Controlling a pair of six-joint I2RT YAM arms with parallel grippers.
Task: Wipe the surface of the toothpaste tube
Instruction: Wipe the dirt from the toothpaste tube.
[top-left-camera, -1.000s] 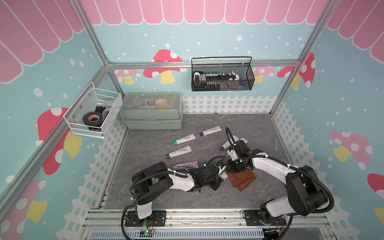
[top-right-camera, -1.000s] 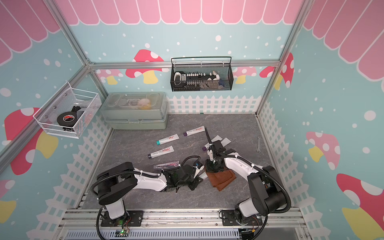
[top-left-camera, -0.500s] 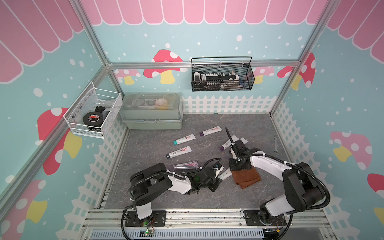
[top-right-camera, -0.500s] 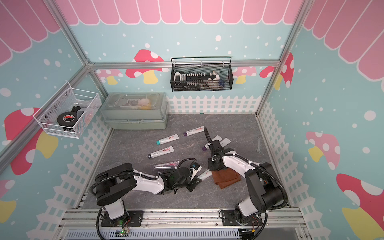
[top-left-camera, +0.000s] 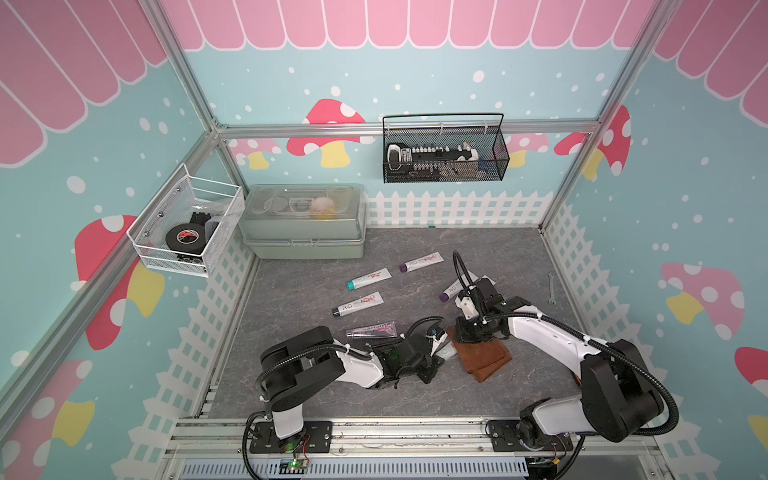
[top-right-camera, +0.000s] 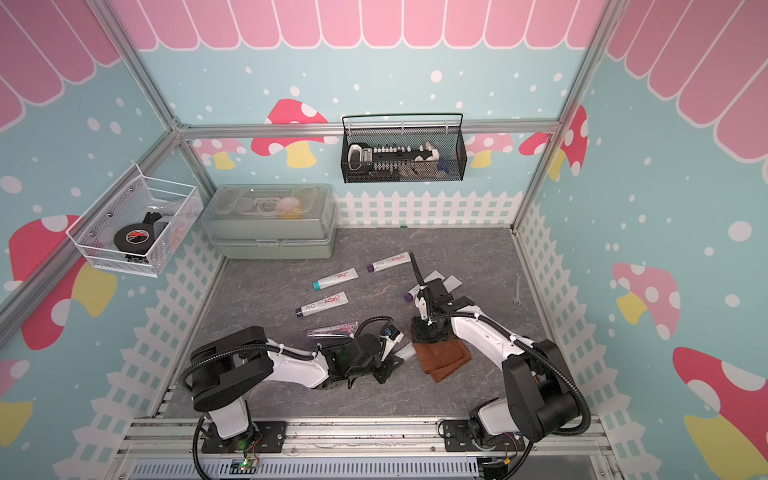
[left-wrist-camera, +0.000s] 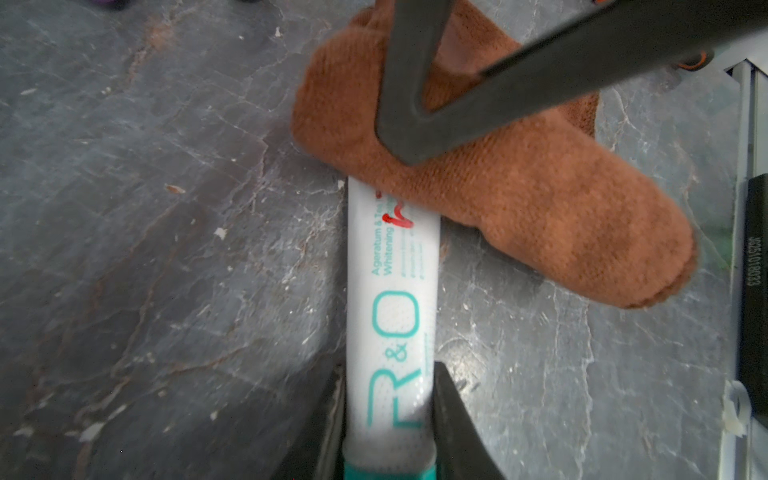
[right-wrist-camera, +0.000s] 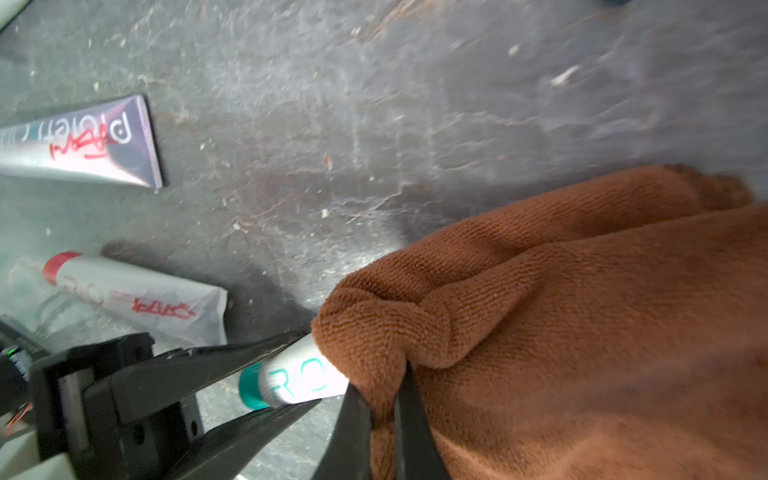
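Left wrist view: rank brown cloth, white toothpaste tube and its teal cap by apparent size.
1. brown cloth
2. white toothpaste tube, far end under the cloth
3. teal cap, mostly out of frame

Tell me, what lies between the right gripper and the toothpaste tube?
The brown cloth: pinched in the right gripper, it drapes over the toothpaste tube, as the left wrist view shows.
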